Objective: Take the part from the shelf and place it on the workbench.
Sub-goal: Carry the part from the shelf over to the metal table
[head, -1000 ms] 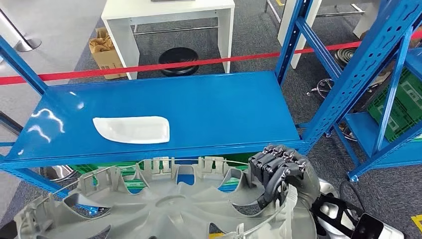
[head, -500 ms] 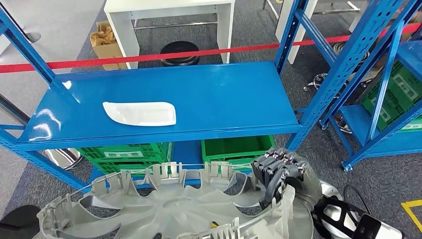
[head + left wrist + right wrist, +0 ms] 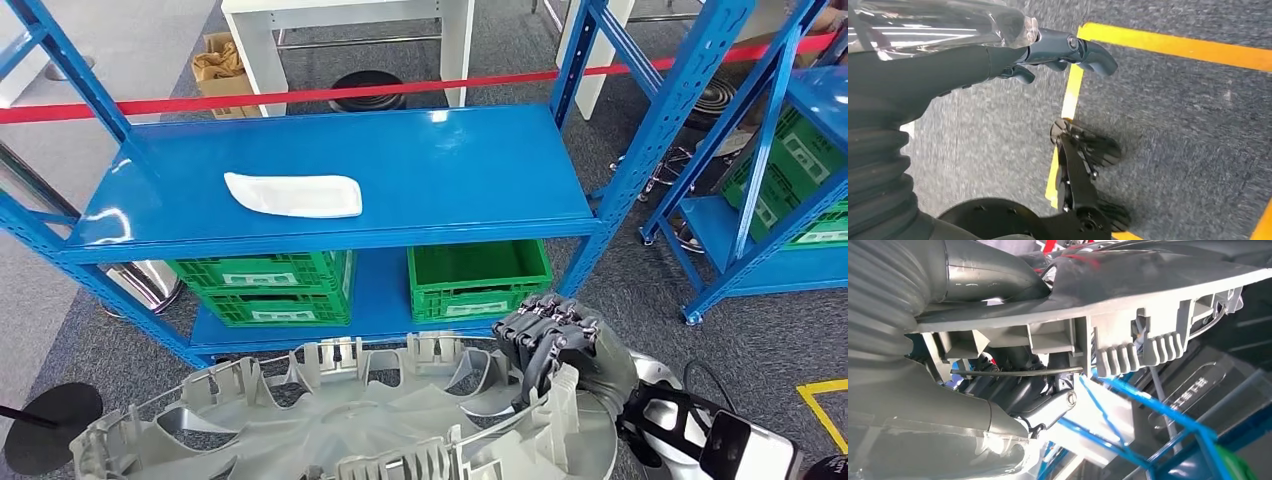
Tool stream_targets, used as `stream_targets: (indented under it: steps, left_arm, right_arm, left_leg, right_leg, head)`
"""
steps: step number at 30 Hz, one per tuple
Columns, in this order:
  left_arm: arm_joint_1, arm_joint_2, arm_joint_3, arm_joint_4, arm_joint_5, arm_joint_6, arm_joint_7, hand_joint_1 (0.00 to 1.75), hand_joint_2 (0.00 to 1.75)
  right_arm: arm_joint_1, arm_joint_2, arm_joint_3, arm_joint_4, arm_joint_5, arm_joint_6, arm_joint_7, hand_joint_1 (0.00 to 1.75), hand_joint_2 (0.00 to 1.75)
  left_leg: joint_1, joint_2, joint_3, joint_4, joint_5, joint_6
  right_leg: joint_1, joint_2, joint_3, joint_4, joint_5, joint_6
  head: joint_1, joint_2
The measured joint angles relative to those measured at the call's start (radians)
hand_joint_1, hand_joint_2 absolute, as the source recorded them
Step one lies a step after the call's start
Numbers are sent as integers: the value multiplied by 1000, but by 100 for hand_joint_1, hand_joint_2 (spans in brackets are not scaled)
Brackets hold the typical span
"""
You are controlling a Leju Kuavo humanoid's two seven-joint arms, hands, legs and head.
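Crate labels [image 3: 260, 279] too small, nothing legible

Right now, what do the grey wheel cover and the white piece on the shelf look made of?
Wheel cover: likely moulded plastic, matte grey, with thin ribs and clip tabs; a wire ring runs round its rim. White piece: looks like smooth plastic, slightly glossy, though I can't be sure. Shelf: glossy blue-painted metal.

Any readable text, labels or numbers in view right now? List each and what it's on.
No text reads clearly.
White labels on the green crates under the shelf: too small to read.
White labels on the green crates at right: too small to read.
Raised characters on a dark moulded surface in the right wrist view: blurred and turned, unreadable.
The grey part in the right hand: no marking visible.
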Motion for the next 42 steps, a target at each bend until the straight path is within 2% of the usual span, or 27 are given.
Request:
stream_targets:
  steps: [2,3,5,7,8,9,10,12,14,15,17,18,20,22,23,25,27,28,30,32,33,35,36,38,39,40,42]
  left_arm:
    - [1,1,0,0,0,0,0,0,175]
    - [1,1,0,0,-1,0,0,0,175]
    - [1,2,0,0,-4,-1,1,0,175]
    - [1,3,0,0,-7,-1,13,0,175]
    - [1,3,0,0,-8,0,24,0,175]
    - [2,3,0,0,-8,2,37,0,175]
    - [3,4,0,0,-9,4,49,0,175]
    - [5,6,1,0,-14,7,67,0,175]
    - [3,11,1,-1,-25,4,82,0,175]
    - [3,14,0,-2,-30,1,88,0,175]
    - [5,24,0,-3,-36,-7,105,0,175]
    - [8,29,0,-3,-37,-10,114,0,175]
    - [11,40,1,-4,-33,-14,136,0,175]
    - [12,52,2,-6,-27,-15,160,0,175]
    - [13,57,4,-6,-26,-15,172,0,175]
    - [14,67,7,-7,-26,-15,188,0,175]
    - [16,78,10,-8,-26,-15,194,0,175]
    - [15,85,11,-10,-26,-15,194,0,175]
    - [12,95,11,-13,-30,-16,193,0,175]
    - [13,106,11,-16,-40,-16,189,0,175]
    - [14,109,11,-16,-46,-15,186,0,175]
    - [16,114,10,-16,-58,-16,179,0,175]
    - [16,115,10,-16,-64,-17,175,0,175]
    - [15,118,7,-16,-78,-21,168,0,175]
    - [15,118,4,-16,-86,-25,167,0,175]
    - [15,119,1,-16,-95,-29,166,0,175]
    - [14,120,-7,-15,-105,-35,169,0,175]
  right_arm:
    - [-1,3,-1,1,0,8,4,175,175]
    - [0,5,-2,1,-2,16,7,175,175]
    - [4,11,-7,2,-7,38,7,175,175]
    - [9,16,-18,4,-17,67,3,175,175]
    - [12,20,-27,6,-20,83,1,175,175]
    - [15,25,-37,9,-21,99,0,175,175]
    - [17,31,-48,12,-21,113,0,175,175]
    - [18,44,-71,16,-13,133,10,175,175]
    - [21,51,-92,18,4,146,22,175,175]
    - [23,52,-101,19,15,153,24,175,175]
    - [26,53,-116,23,38,167,22,175,175]
    - [26,53,-122,26,51,175,17,175,175]
    - [26,53,-133,33,85,190,3,175,175]
    - [27,53,-143,39,121,199,-9,175,175]
    - [28,53,-148,43,137,202,-12,175,175]
    - [29,52,-154,50,155,206,-16,175,175]
    - [26,48,-158,58,161,209,-21,175,175]
    - [23,42,-161,60,161,211,-27,175,175]
    - [16,23,-166,66,163,212,-38,175,175]
    - [13,-2,-172,70,162,211,-46,175,175]
    - [12,-14,-174,72,160,211,-47,175,175]
    - [10,-42,-180,75,155,210,-47,175,175]
    - [9,-55,-182,76,153,209,-48,175,175]
    - [13,-78,-186,79,155,201,-49,175,175]
    - [19,-88,-187,80,160,194,-50,175,175]
    - [27,-97,-187,80,167,185,-51,175,175]
    - [41,-111,-185,76,179,165,-51,175,175]
  left_leg:
    - [-3,3,-14,-5,11,18]
    - [-2,6,-26,-6,23,29]
    - [-1,13,-56,-8,48,45]
    - [-6,16,-83,-6,71,52]
    - [-9,17,-96,-5,83,53]
    - [-13,16,-110,-3,94,54]
    - [-16,14,-122,-1,104,53]
    - [-19,6,-147,7,121,49]
    - [-18,-5,-165,14,138,42]
    - [-17,-11,-173,15,147,36]
    - [-13,-29,-187,16,164,23]
    - [-12,-31,-196,23,158,17]
    - [-8,-22,-228,88,92,3]
    - [1,-6,-271,217,7,-11]
    - [6,-2,-285,274,-8,-17]
    - [17,5,-271,304,27,-27]
    - [24,32,-183,197,75,-34]
    - [24,51,-129,121,81,-36]
    - [20,73,-67,21,67,-26]
    - [17,57,-69,3,58,-6]
    - [18,47,-74,2,60,4]
    - [18,28,-83,1,70,22]
    - [15,19,-88,2,74,28]
    - [7,-3,-96,2,81,38]
    - [2,-16,-98,3,83,41]
    - [-1,-30,-99,4,84,43]
    - [-6,-56,-99,8,85,44]
  right_leg:
    - [-3,-1,-5,-5,12,13]
    - [-5,0,-13,5,-4,18]
    - [-5,3,-42,84,-92,22]
    - [-3,3,-67,215,-184,24]
    - [-1,3,-68,265,-196,22]
    - [0,3,-56,287,-186,19]
    - [2,4,-26,271,-160,13]
    - [8,27,74,147,-123,-6]
    - [13,58,158,16,-135,-17]
    - [16,65,174,-17,-146,-19]
    - [17,47,169,-32,-141,-24]
    - [15,36,161,-34,-134,-30]
    - [9,12,141,-39,-116,-41]
    - [8,-10,119,-39,-99,-44]
    - [7,-22,109,-38,-91,-42]
    - [2,-45,92,-37,-78,-35]
    - [-2,-65,82,-34,-68,-24]
    - [-3,-75,79,-31,-65,-18]
    - [-1,-96,75,-25,-59,-3]
    - [-2,-117,70,-24,-53,11]
    - [-4,-111,66,-18,-59,17]
    - [-7,-65,37,45,-103,23]
    - [-6,-34,9,110,-139,23]
    - [-1,-5,-51,249,-194,19]
    - [2,0,-63,281,-198,14]
    - [5,3,-56,271,-183,8]
    - [10,24,8,145,-119,-10]
  head:
    - [0,0]
    - [1,0]
    - [5,0]
    - [8,0]
    - [9,0]
    - [9,0]
    - [9,0]
    - [9,0]
    - [8,0]
    - [8,0]
    - [8,0]
    - [7,0]
    - [4,0]
    - [2,0]
    - [2,0]
    - [2,0]
    - [1,0]
    - [0,0]
    - [-3,0]
    - [-2,0]
    - [-1,0]
    - [4,0]
    - [7,0]
    - [9,0]
    - [9,0]
    - [9,0]
    - [9,0]
